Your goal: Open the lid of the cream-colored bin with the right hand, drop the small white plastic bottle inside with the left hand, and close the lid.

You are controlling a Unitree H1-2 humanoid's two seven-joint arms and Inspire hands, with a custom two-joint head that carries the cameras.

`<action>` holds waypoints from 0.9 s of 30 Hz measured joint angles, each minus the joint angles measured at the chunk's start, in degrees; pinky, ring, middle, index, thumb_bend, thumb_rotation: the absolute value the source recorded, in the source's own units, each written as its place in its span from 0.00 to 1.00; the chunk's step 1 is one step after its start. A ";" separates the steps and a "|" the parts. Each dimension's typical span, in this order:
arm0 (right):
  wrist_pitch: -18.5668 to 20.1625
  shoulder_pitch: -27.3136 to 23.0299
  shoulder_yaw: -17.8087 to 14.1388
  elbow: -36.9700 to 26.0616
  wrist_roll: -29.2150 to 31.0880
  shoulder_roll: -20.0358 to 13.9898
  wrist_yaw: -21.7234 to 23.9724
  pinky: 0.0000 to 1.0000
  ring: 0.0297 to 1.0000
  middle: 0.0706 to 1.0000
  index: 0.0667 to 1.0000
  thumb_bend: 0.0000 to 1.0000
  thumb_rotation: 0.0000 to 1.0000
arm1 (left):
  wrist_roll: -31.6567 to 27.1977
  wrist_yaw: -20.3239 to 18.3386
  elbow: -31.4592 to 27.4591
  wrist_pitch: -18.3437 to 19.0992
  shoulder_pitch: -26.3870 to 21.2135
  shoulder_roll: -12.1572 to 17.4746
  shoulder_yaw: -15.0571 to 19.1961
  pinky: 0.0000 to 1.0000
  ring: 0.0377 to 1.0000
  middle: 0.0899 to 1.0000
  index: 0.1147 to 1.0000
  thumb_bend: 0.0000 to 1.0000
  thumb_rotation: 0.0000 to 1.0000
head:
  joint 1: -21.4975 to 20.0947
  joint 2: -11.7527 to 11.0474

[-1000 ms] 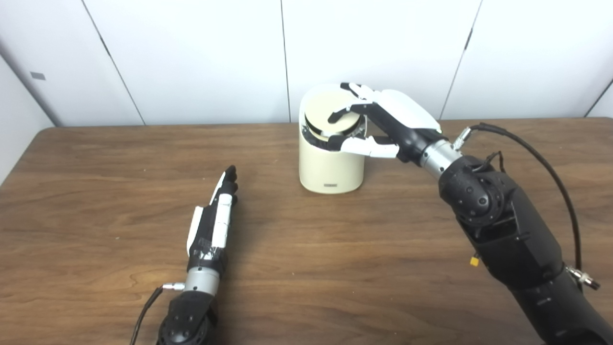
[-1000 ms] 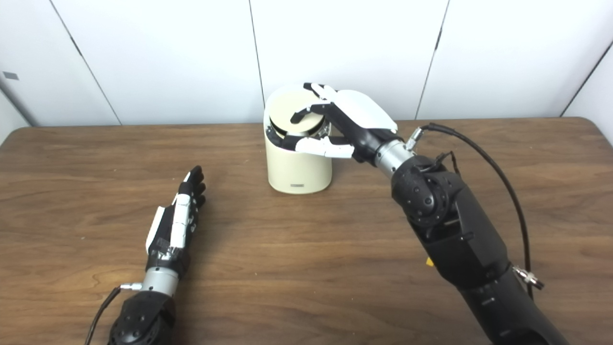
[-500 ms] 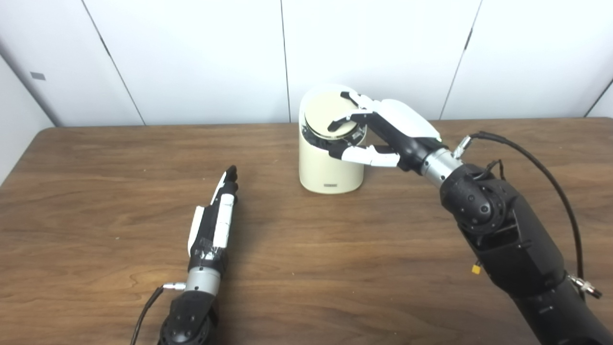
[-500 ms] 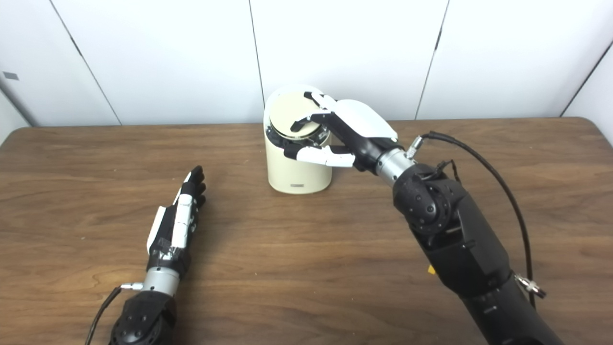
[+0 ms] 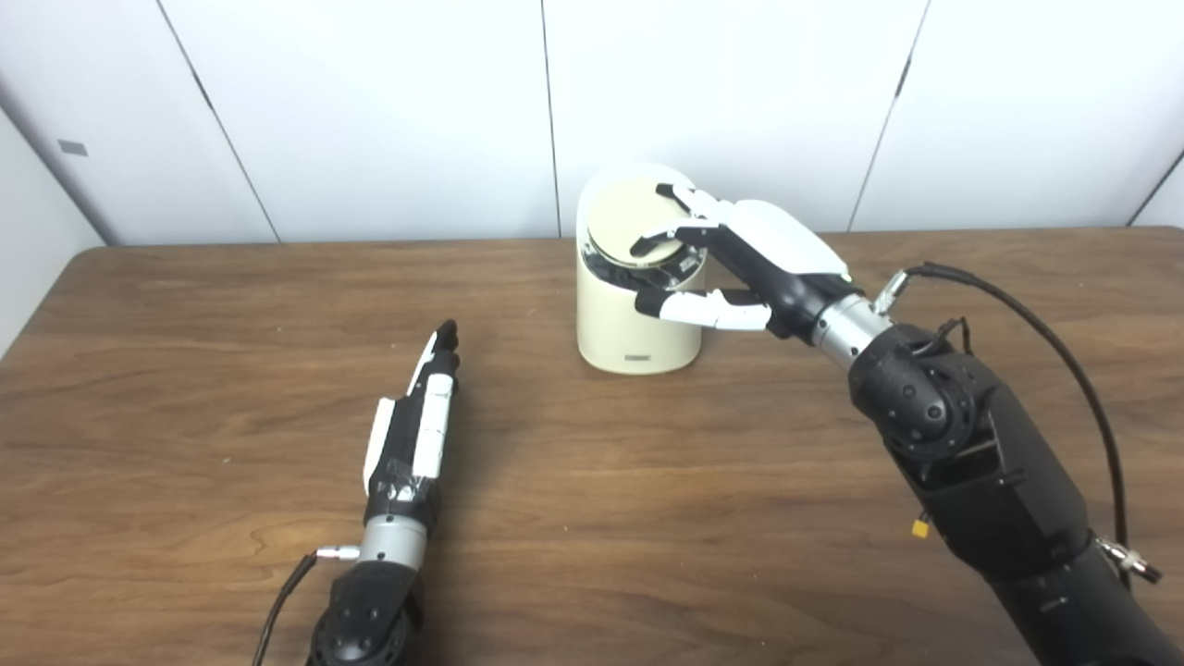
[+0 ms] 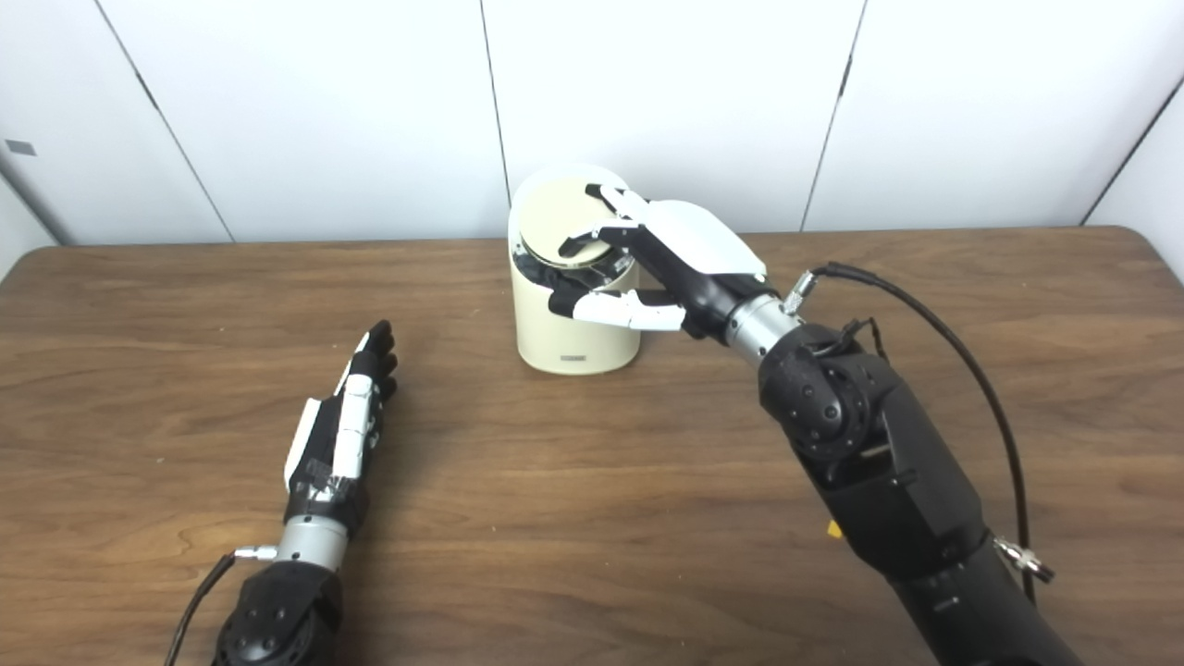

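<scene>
Now | right hand point(image 5: 740, 254) fingers spread on lid point(image 5: 638, 217), tilted lower | left hand point(image 5: 416, 425) unchanged, flat, empty

The cream-colored cylindrical plastic bin point(image 5: 636, 314) is standing toward the back of the brown wooden table point(image 5: 592, 481), well ahead and to the right of the left hand's point(image 5: 416, 425) fingertips point(image 5: 447, 335), which are held stretched flat above the tabletop. The right hand point(image 5: 731, 254) is reaching in from the bin's right side, its fingers point(image 5: 668, 231) resting on the round cream lid point(image 5: 634, 215) that is sitting tilted in the bin's top. Its thumb point(image 5: 689, 305) is lying against the bin's wall, just below the rim.
</scene>
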 measured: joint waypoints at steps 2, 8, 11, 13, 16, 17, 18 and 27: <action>-0.42 0.00 0.17 0.29 -0.14 0.00 -0.40 1.00 1.00 1.00 0.71 0.64 1.00 | 0.01 0.16 0.00 -0.15 -0.01 -0.01 -0.11 1.00 1.00 1.00 1.00 0.69 1.00 | 0.00 0.00; -1.27 0.02 0.21 1.04 -0.28 0.00 -0.73 1.00 1.00 1.00 0.72 0.63 1.00 | 0.49 0.30 0.00 -0.47 -0.01 0.06 -0.50 1.00 1.00 1.00 1.00 0.71 1.00 | 0.09 -0.18; -1.26 0.02 0.25 1.04 -0.29 0.00 -0.73 1.00 1.00 1.00 0.72 0.63 1.00 | 0.86 0.38 0.00 -0.53 -0.01 0.06 -0.76 1.00 1.00 1.00 1.00 0.72 1.00 | 0.09 -0.18; -1.26 0.01 0.39 1.03 -0.65 0.00 -0.72 1.00 1.00 1.00 0.72 0.62 1.00 | 0.95 0.43 0.00 -0.53 -0.02 0.06 -0.82 1.00 1.00 1.00 1.00 0.73 1.00 | 0.26 -0.18; -1.26 -0.04 0.70 1.02 -1.24 -0.02 -0.64 1.00 1.00 1.00 0.73 0.62 1.00 | 1.31 0.48 -0.03 -0.50 -0.02 0.06 -0.95 1.00 1.00 1.00 1.00 0.74 1.00 | 0.26 -0.09; -1.25 -0.05 0.76 1.01 -1.37 -0.03 -0.59 1.00 1.00 1.00 0.73 0.63 1.00 | 1.53 0.50 -0.05 -0.49 -0.02 0.06 -1.00 1.00 1.00 1.00 1.00 0.74 1.00 | 0.26 -0.09; -1.23 -0.08 0.83 1.01 -1.50 -0.03 -0.55 1.00 1.00 1.00 0.73 0.63 1.00 | 1.67 0.50 -0.06 -0.46 -0.02 0.05 -1.01 1.00 1.00 1.00 1.00 0.74 1.00 | 0.35 0.00; -0.92 -0.24 1.25 1.15 -2.21 -0.20 0.09 1.00 1.00 1.00 0.72 0.65 1.00 | 2.00 0.48 -0.34 -0.23 -0.01 0.03 -1.01 1.00 1.00 1.00 1.00 0.73 1.00 | 0.35 0.26</action>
